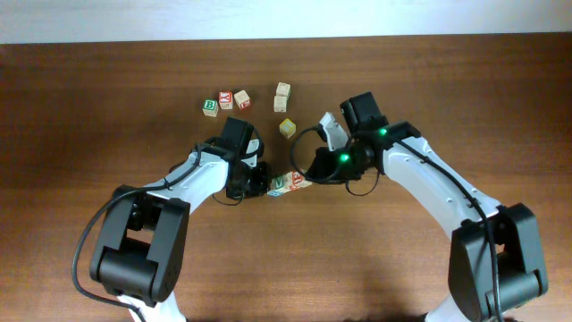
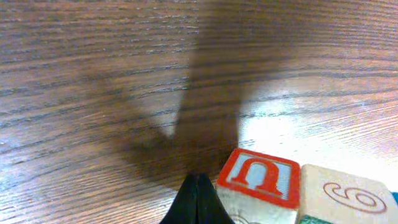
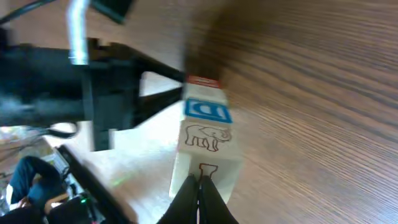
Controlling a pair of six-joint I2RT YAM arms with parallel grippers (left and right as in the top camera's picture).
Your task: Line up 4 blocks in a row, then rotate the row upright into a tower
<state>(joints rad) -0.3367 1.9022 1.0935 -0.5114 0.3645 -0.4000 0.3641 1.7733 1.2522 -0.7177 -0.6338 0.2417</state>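
Several pale wooden blocks slant up in a short row at mid-table, squeezed between my two grippers. My left gripper is shut and empty at the row's left end. In its wrist view the closed tips rest beside a red-faced "U" block, with a pale "6" block behind it. My right gripper is shut and empty at the row's right end. Its tips press the nearest block. Beyond that come an elephant face, a blue face and a red face.
At the back stand a green "B" cube, two red-faced cubes, two pale cubes and a yellow-faced cube. The left arm's black fingers show at the row's far end.
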